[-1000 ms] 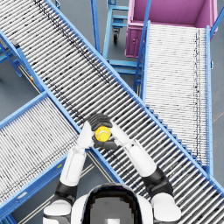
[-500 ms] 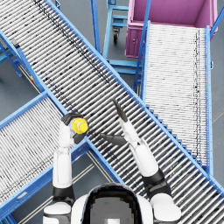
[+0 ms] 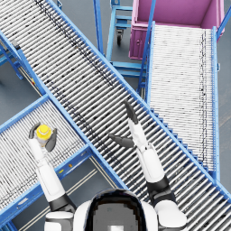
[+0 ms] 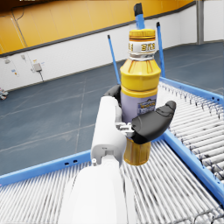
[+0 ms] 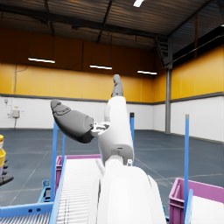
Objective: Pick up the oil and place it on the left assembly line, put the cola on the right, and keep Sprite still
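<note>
Your left hand [image 3: 42, 140] is holding the oil bottle [image 3: 43, 131] upright. Its dark fingers [image 4: 156, 119] are wrapping around the lower half of the yellow body, and the yellow cap is pointing straight up. The bottle is sitting over the left assembly line [image 3: 18, 162], the blue-framed roller surface at the lower left of the head view. In the left wrist view its base is showing above the rollers, but you cannot tell for sure whether it is touching them. The left arm is reaching out across that line's near rail.

Your right hand [image 3: 128, 130] is holding nothing. Its fingers [image 3: 130, 113] are spreading wide, some pointing away from you and the thumb sticking out sideways. The hand is hovering over the long diagonal conveyor [image 3: 81, 76] that is running across the middle of the scene. The two hands are well apart.

Beyond the diagonal conveyor, the right assembly line [image 3: 180, 90] is stretching away toward a pink bin [image 3: 180, 11] at its far end.
</note>
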Robot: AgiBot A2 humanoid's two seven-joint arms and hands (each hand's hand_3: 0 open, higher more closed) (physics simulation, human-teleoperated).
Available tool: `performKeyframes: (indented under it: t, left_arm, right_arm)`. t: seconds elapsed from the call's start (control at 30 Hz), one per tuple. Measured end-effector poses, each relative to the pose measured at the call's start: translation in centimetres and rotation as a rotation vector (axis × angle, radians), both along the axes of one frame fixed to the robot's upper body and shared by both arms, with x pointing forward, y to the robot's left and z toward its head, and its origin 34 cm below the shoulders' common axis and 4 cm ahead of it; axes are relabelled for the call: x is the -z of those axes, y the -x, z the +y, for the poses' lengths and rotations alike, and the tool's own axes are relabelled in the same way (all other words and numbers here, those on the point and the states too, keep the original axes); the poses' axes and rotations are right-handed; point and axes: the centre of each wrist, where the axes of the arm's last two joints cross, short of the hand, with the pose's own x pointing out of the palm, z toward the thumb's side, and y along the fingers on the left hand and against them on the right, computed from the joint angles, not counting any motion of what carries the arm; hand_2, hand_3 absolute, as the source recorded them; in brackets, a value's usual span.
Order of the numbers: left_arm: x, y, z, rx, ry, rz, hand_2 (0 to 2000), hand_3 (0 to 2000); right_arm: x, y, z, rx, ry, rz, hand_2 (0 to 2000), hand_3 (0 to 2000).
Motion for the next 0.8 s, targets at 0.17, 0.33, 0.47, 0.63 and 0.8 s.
performKeyframes:
  t: [0.17,0.33,0.47,0.63,0.8]
  left_arm:
    - [-0.1,1.1,2.9,-0.131,0.008,-0.016,0,0]
    - [-3.5,1.8,3.7,-0.158,-0.075,-0.119,0,0]
    - [-6.3,1.0,2.1,-0.078,-0.163,-0.198,0,0]
    - [-8.3,-0.3,-0.8,0.058,-0.236,-0.251,0,0]
    - [-9.5,-1.5,-2.9,0.151,-0.275,-0.286,0,0]
  right_arm:
    - [-0.1,0.1,-0.1,0.004,-0.015,-0.001,0,0]
    - [-0.4,0.2,-0.3,-0.001,0.067,-0.039,0,0]
    - [-0.6,0.0,-2.2,0.062,0.033,-0.039,0,0]
    - [-0.9,-0.1,-4.9,0.149,-0.03,-0.044,0,0]
    - [-1.2,-0.3,-6.9,0.218,-0.08,-0.047,0,0]
